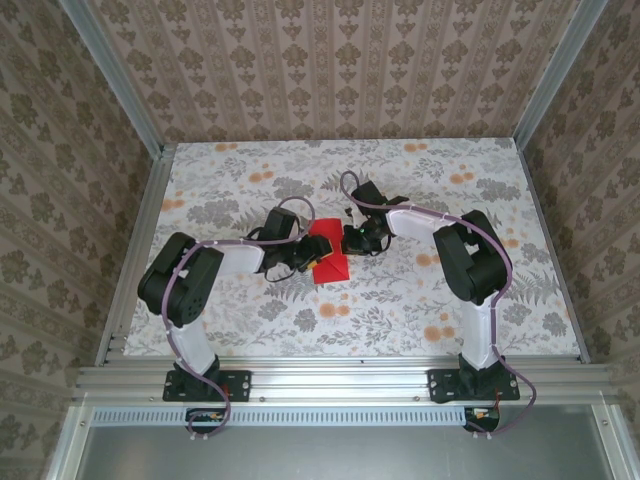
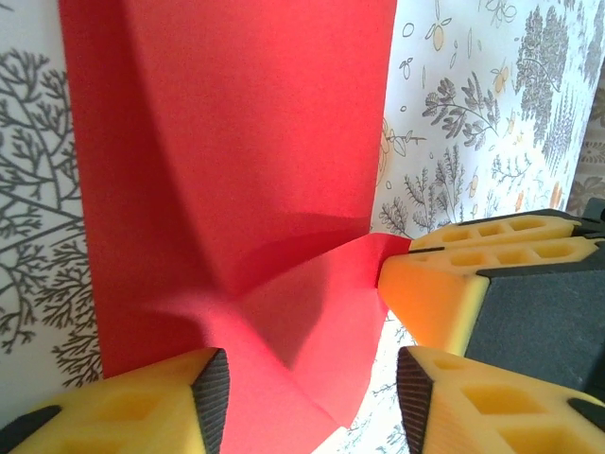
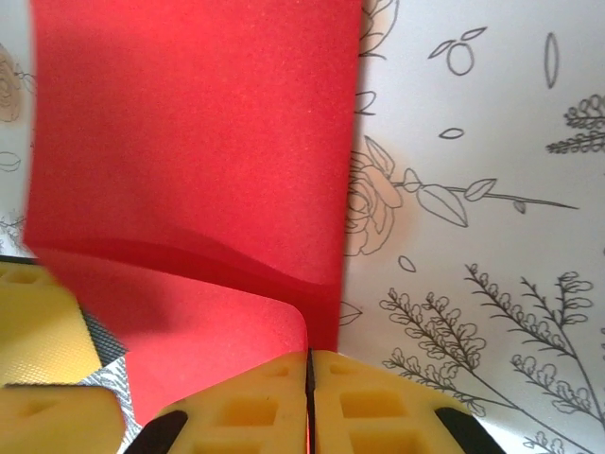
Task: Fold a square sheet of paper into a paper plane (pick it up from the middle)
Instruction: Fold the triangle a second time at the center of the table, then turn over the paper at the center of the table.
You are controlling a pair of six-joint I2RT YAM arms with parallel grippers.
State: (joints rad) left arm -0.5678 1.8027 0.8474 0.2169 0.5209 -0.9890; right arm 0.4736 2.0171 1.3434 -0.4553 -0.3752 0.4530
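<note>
The square sheet of paper (image 1: 330,258) is bright red and lies mid-table, with one edge lifted and curled. In the left wrist view the sheet (image 2: 236,161) buckles upward and a flap runs down between my left gripper's (image 2: 312,402) yellow fingers (image 2: 142,411), which stand apart and open. My right gripper (image 3: 309,374) is shut on the sheet's (image 3: 189,132) raised edge, its pads pressed together on the paper. The right gripper's fingers (image 2: 444,288) show in the left wrist view, pinching the flap's corner. From above, the left gripper (image 1: 303,258) and right gripper (image 1: 350,240) flank the sheet. There is no paper plane yet.
The table (image 1: 400,300) has a floral cover and is bounded by metal rails and patterned walls (image 1: 320,60). Both arms bend inward toward the middle. The left gripper's finger (image 3: 38,326) shows close beside the right gripper.
</note>
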